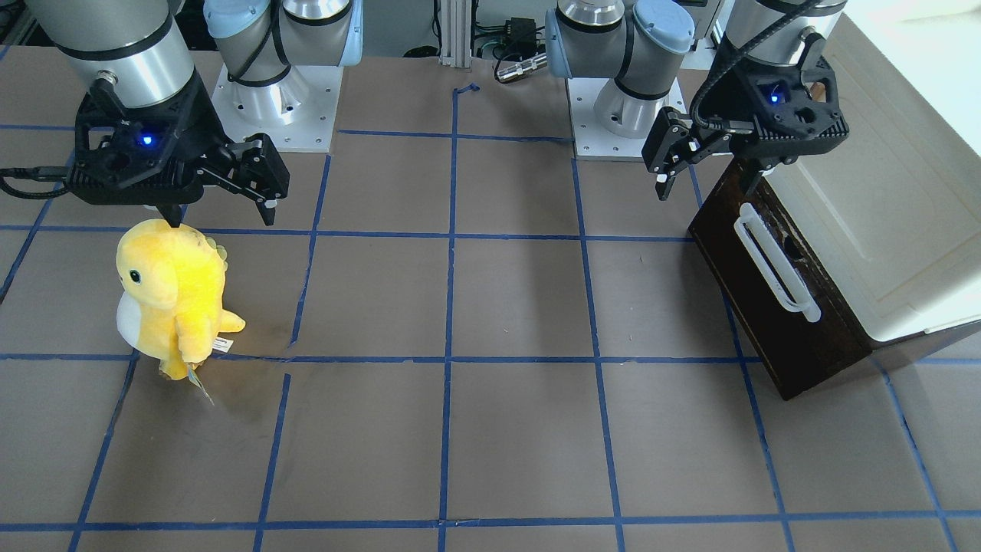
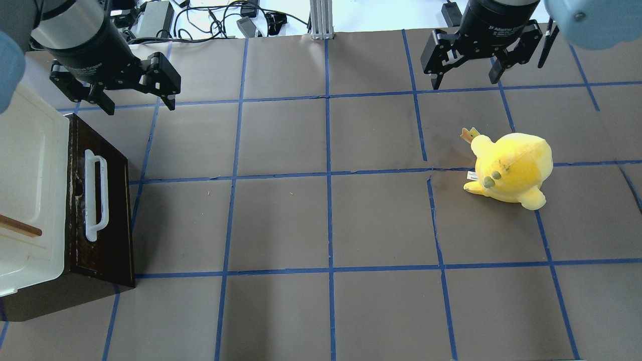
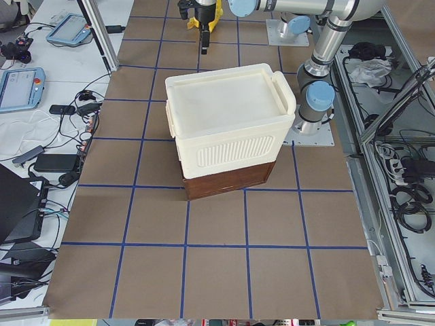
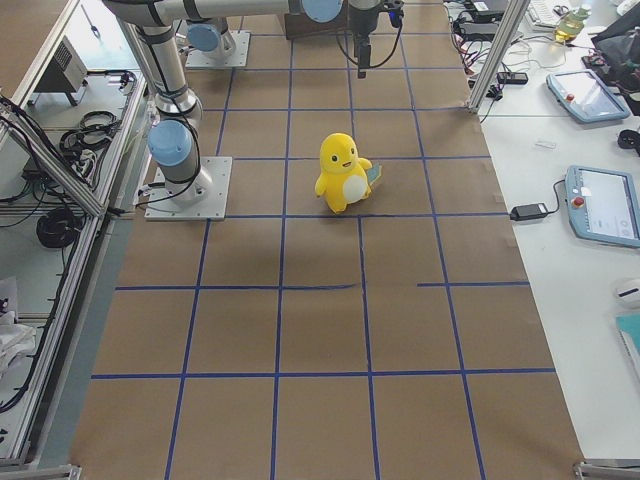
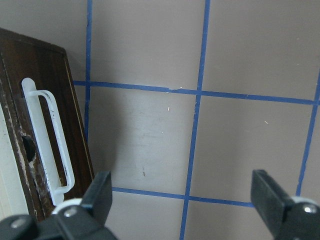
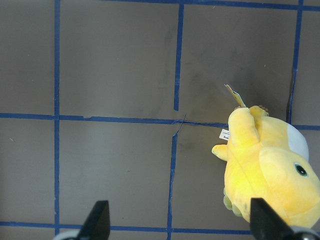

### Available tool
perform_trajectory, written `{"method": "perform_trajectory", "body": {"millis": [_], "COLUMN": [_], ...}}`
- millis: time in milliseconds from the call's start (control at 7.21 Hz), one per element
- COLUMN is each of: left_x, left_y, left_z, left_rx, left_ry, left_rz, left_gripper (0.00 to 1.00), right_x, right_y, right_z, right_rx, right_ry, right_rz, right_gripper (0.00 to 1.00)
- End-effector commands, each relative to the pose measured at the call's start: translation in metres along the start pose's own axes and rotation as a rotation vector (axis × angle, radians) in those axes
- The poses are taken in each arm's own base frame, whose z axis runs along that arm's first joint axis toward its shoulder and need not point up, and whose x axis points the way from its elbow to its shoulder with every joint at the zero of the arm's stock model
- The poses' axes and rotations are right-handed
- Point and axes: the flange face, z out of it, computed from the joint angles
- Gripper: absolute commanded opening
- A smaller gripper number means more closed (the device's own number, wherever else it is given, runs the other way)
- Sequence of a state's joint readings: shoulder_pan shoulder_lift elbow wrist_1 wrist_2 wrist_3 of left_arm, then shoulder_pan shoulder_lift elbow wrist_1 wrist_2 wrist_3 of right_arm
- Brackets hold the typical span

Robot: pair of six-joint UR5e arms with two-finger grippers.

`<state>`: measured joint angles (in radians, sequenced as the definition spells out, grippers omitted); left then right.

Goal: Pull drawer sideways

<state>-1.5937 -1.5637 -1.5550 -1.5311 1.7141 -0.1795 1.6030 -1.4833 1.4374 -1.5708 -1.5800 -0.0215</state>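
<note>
So, the drawer (image 2: 118, 225) sits at my left end of the table (image 2: 281, 220), tucked in under the cream cabinet (image 2: 30, 160). All I can see of it is the dark brown wooden front. None of its inside shows, so it looks pushed in to me. Its long white bar handle (image 2: 95, 198) runs along that front, and there's a dark hole in the wood right beside the bar. My left gripper (image 2: 139, 103) hangs in the air off one end of the front, near the corner of the cabinet, with its fingers spread wide and nothing between them. It isn't touching the handle or the wood. From my left wrist camera the handle is off to one side of the fingers, not between them. A small brown wooden handle (image 2: 20, 226) on the cabinet pokes into the overhead view at the edge. Over on my other side, well apart from the drawer, my right gripper (image 2: 465, 80) is spread wide too, holding nothing and hovering above the table. A yellow plush dinosaur (image 2: 511, 170) with a white belly stands upright near it with a paper tag hanging off it, right by a crossing of the blue tape lines (image 2: 328, 175) that grid the brown tabletop.
</note>
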Motion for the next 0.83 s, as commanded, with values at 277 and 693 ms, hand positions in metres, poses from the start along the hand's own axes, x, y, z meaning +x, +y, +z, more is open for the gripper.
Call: {"method": "perform_trajectory", "body": {"millis": [277,693], "left_x": [0.034,0.049], "left_y": [-0.013,-0.022], "left_z": [0.118,0.188], "left_rx": [-0.088,-0.083], "left_ry": [-0.415,-0.672], "left_rz": [-0.106,-0.111], "left_gripper": [1.00,1.00], "right_x": [0.000,0.000], "right_y": [0.000,0.000], "right_z": [0.000,0.000], "right_rx": [0.000,0.000], "right_ry": [0.000,0.000], "right_rz": [0.000,0.000], "right_gripper": [1.00,1.00]}}
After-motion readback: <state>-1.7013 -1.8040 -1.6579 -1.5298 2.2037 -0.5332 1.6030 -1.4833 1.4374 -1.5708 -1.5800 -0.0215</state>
